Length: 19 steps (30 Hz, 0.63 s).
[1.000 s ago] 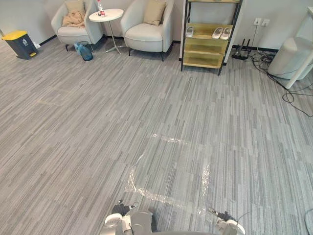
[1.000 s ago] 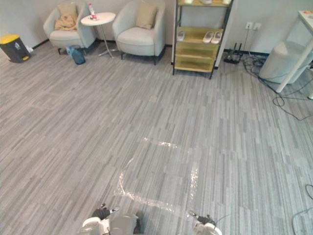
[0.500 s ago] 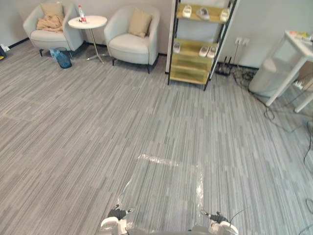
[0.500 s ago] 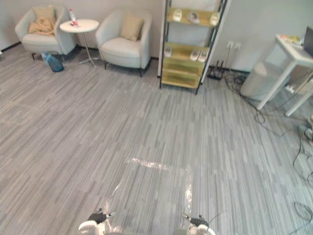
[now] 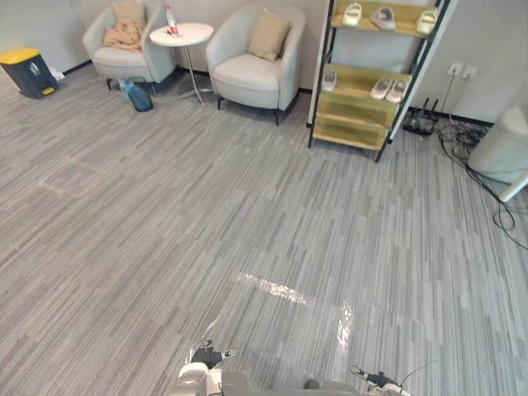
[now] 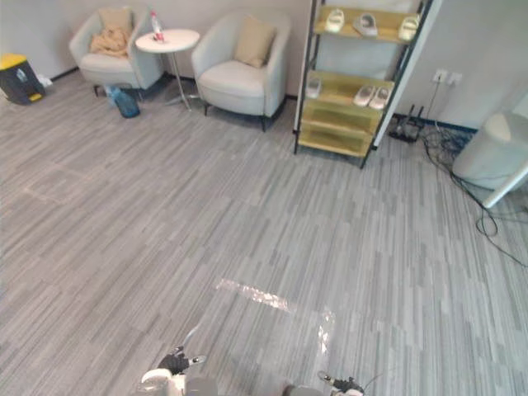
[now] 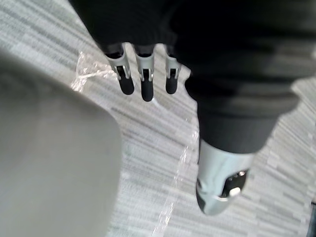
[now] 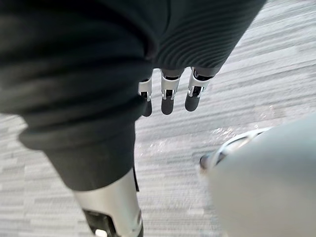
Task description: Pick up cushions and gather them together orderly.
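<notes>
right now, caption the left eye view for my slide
Tan cushion and second cushion on separate armchairs across the room; left hand, right hand open.

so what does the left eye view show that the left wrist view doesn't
Left eye view: the far wall of the room, with a tan cushion on the right armchair, a second cushion on the left armchair, a round table between them, a shoe shelf and a yellow-lidded bin.
Left wrist view: the left hand close up, fingers straight, holding nothing.
Both: the grey striped carpet and the clear tape stuck to it.
</notes>
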Motion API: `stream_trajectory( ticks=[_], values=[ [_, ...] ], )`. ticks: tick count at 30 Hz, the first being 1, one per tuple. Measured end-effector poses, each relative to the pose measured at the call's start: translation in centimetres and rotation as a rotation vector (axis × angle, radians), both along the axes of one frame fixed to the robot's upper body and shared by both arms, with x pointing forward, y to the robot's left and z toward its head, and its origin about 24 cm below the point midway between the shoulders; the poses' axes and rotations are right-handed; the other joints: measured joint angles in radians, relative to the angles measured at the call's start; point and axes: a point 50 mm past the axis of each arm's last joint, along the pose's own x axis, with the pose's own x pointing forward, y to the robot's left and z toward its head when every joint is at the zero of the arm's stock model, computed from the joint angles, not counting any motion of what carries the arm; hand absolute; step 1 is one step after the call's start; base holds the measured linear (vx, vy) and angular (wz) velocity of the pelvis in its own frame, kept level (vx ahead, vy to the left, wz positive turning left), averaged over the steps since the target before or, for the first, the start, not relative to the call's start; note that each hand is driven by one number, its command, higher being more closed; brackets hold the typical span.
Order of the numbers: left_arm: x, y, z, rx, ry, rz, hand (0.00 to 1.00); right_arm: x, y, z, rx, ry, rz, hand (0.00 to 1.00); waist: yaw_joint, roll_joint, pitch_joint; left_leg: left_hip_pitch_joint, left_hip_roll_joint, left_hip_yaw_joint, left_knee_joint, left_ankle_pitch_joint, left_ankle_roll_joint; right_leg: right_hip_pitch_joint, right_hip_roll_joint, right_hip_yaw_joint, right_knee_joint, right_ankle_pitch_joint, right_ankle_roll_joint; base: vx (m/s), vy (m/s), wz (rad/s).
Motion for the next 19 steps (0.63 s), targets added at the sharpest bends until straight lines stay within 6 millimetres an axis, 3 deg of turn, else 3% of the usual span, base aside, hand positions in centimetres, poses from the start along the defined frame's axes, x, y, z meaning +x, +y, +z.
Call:
stream_trajectory(
  ticks=[2,9,14,19],
  values=[
    [-0.1,0.0,0.0,0.015,0.006,-0.032,0.0,-0.3,0.4,-0.1,0.013,0.007,0.012,0.0,0.025,-0.009,-0.023,0.04,-0.042,0.011,-0.084,0.035,0.029,0.007,-0.013,0.052,-0.029,0.009,0.024,0.2,0.058,-0.01],
    [0.0,0.5,0.0,0.024,0.009,-0.026,0.0,-0.4,1.6,-0.2,0.027,-0.002,0.044,0.0,0.025,-0.05,-0.023,0.129,-0.074,0.013,-0.131,0.037,0.039,0.063,-0.052,0.081,-0.009,0.012,0.03,0.17,0.078,0.13],
    [-0.2,0.6,-0.1,0.024,0.018,-0.03,0.0,-0.1,1.9,-0.1,0.032,-0.019,0.049,0.0,0.026,-0.054,-0.029,0.16,-0.077,0.014,-0.169,0.04,0.044,0.06,-0.058,0.085,0.009,0.01,0.032,0.05,0.019,-0.05],
    [-0.4,0.8,-0.2,0.033,0.033,-0.042,0.0,-1.1,1.7,-0.3,0.038,0.004,0.029,0.0,0.026,-0.055,-0.037,0.166,-0.084,0.0,-0.201,0.052,0.062,0.071,-0.055,0.081,-0.045,0.01,0.033,-0.02,-0.012,-0.01]
  ],
)
